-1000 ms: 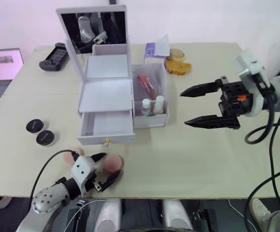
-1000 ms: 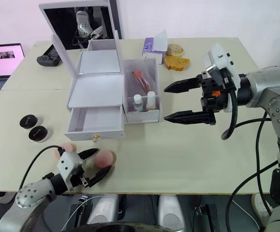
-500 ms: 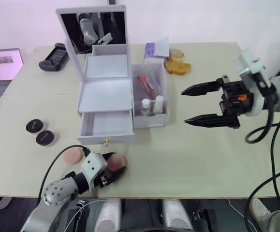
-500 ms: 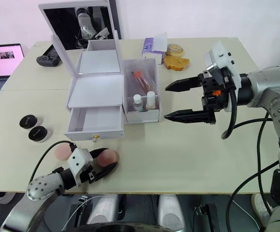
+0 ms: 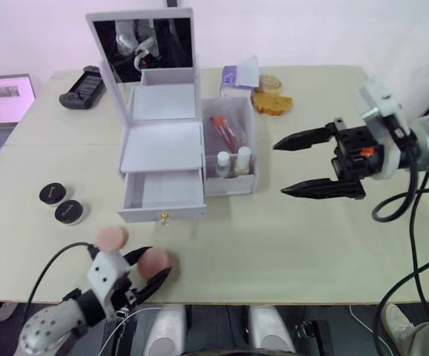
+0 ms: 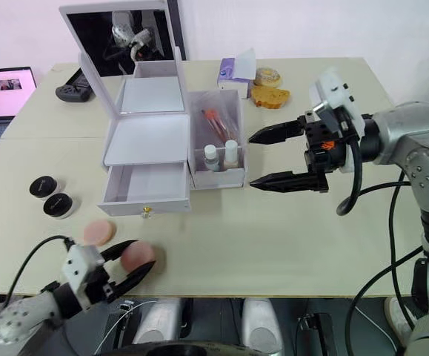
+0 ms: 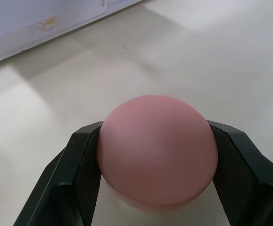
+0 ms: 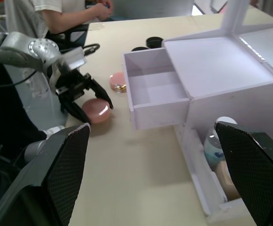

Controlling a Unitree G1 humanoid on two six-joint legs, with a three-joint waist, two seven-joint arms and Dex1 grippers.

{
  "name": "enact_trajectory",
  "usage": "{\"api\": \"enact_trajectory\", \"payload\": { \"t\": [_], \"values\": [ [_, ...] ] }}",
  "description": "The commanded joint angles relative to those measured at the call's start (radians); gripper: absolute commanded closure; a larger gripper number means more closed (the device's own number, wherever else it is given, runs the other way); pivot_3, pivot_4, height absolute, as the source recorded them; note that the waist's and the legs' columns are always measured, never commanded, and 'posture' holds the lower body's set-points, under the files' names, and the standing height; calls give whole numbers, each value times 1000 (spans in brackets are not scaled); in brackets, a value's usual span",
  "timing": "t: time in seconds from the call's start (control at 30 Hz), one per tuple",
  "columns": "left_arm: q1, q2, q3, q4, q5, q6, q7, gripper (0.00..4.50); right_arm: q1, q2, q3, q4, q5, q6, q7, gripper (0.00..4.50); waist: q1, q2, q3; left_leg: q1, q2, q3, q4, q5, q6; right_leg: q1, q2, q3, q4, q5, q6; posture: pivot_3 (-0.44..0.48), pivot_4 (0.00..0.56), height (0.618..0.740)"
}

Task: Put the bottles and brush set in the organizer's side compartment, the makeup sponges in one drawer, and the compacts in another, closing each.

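Note:
My left gripper [image 5: 155, 264] is shut on a pink makeup sponge [image 7: 157, 150] near the table's front edge, with a finger pressed to each side of it. A second pink sponge [image 5: 112, 238] lies just to its left. Two black compacts [image 5: 61, 203] sit further left. The white organizer [image 5: 162, 144] has its mirror lid up and its bottom drawer [image 5: 162, 191] pulled open and empty. Its side compartment [image 5: 249, 152] holds two bottles [image 5: 233, 162] and the bagged brush set [image 5: 225, 130]. My right gripper [image 5: 279, 169] hangs open just right of that compartment.
A laptop [image 5: 3, 100] and a black controller [image 5: 82, 87] sit at the back left. A tissue pack [image 5: 242, 74] and snacks [image 5: 272, 100] lie behind the organizer. A person [image 8: 56, 14] sits beyond the table's left side.
My left gripper went from open around the sponge to shut on it, then drew it left toward the front edge. The right gripper barely moved.

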Motion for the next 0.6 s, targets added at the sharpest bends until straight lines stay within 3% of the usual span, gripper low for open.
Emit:
{"api": "enact_trajectory", "payload": {
  "t": [0.03, 0.13, 0.3, 0.43, 0.6],
  "values": [
    [57, -3, 129, -111, -146, -31, -41, 1811, -40, 25, 18, 24, -19, -43, 26, 0, 0, 0, 0, 0, 0, 0, 0, 0, 0, 0, 0, 0, 0, 0, 0, 0, 150, 740],
    [84, 12, 264, -189, -353, 16, -32, 1811, -61, 56, 55, 59, -46, -73, 46, 0, 1, -1, 1, 0, 0, 0, 0, 0, 0, 0, 0, 0, 0, 0, 0, 0, 150, 740],
    [11, 153, 430, -256, -471, 106, 7, 1811, -87, 104, 97, 106, -87, -116, 68, 0, 4, -1, 1, 0, 0, 0, 0, 0, 0, 0, 0, 0, 0, 0, 0, 0, 150, 740],
    [-190, 324, 442, -215, -568, 246, 100, 1811, -91, 122, 106, 115, -113, -134, 68, 0, 2, -1, 1, 0, 0, 0, 0, 0, 0, 0, 0, 0, 0, 0, 0, 0, 150, 740],
    [-477, 515, 343, -122, -702, 431, 147, 1811, -69, 118, 89, 96, -128, -135, 49, 0, -1, -2, 2, 0, 0, -1, 0, 0, 0, 1, 1, 0, 0, 1, 1, 0, 150, 740]
  ]
}}
